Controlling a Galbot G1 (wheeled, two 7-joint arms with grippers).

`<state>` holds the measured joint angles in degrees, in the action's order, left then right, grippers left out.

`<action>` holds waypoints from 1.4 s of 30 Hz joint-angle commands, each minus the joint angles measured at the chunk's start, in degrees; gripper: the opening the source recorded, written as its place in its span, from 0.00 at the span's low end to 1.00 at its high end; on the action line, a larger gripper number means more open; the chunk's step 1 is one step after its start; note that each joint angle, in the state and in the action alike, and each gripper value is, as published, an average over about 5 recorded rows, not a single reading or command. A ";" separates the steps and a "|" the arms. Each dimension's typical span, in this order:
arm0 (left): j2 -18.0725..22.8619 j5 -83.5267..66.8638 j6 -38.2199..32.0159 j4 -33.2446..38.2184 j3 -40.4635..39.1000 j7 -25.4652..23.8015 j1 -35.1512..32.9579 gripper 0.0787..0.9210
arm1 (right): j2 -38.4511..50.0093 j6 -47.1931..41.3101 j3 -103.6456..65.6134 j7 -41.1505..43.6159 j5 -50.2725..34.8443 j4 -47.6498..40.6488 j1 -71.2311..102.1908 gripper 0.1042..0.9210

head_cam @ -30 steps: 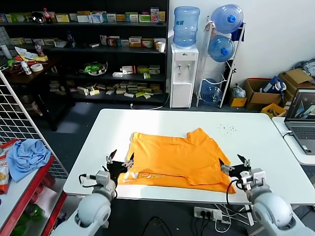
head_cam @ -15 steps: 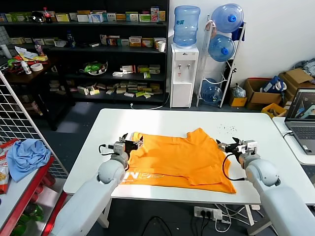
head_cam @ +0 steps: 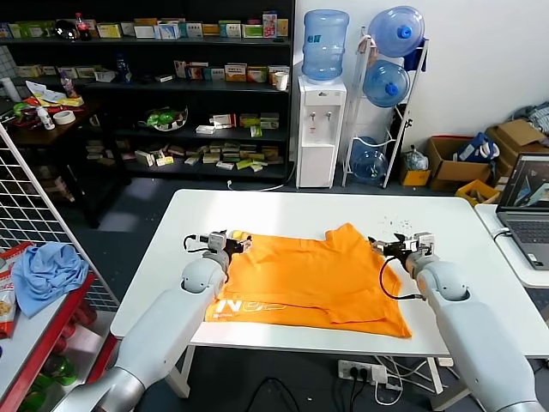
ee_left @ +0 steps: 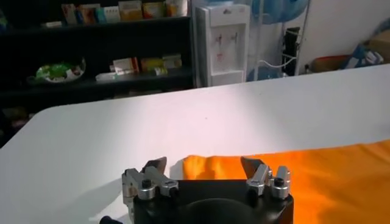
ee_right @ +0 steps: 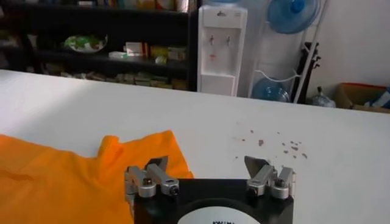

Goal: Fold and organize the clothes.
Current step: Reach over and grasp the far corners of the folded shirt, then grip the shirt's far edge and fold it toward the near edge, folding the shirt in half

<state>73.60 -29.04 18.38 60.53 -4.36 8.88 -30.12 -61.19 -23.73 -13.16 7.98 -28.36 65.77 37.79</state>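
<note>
The orange T-shirt (head_cam: 313, 279) lies spread across the near half of the white table (head_cam: 283, 210), partly folded: its near edge looks doubled over in a band, and white printed lettering shows on that band at the robot's left, too distorted to read with any confidence. One sleeve peaks up at the far edge.

The left gripper (head_cam: 230, 241) sits at the shirt's far left corner, jaws spread wide and holding nothing; in the left wrist view the left gripper (ee_left: 204, 167) has the orange corner lying just beyond and between its open fingers. The right gripper (head_cam: 393, 246) is at the shirt's far right side, just beside the sleeve, jaws likewise spread and empty; in the right wrist view the right gripper (ee_right: 207, 165) has the sleeve off toward one finger and bare table ahead.

This looks like the reach before a grasp for the next fold. The next move probably calls for both grippers to drop onto the far corners, pinch the cloth cleanly, and carry that edge toward the near one together, keeping it level so the layers stay aligned.

Small dark specks (head_cam: 396, 225) dot the table beyond the right gripper. Farther off stand a water dispenser (head_cam: 319, 129) and stocked shelves (head_cam: 171, 94), their box labels illegible. A light blue cloth (head_cam: 47, 273) lies on a side rack, and a laptop (head_cam: 527, 210) on the table at the right.
</note>
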 commanded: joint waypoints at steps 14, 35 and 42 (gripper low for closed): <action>0.18 0.09 1.37 -3.91 0.90 -1.30 1.53 0.69 | -4.57 0.56 1.90 1.34 2.08 -7.93 -3.41 0.53; -5.53 -2.78 -0.41 9.05 2.20 0.46 -5.63 0.02 | -1.68 0.37 0.81 -4.41 -1.66 5.83 2.70 0.02; -10.62 -4.15 -0.16 22.63 3.99 2.57 -13.26 0.02 | 2.51 -0.87 -1.62 -8.09 -2.02 20.09 12.57 0.02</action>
<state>68.86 -31.60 18.46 67.07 -1.92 9.40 -34.89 -61.87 -24.18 -13.45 2.93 -29.61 72.82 42.50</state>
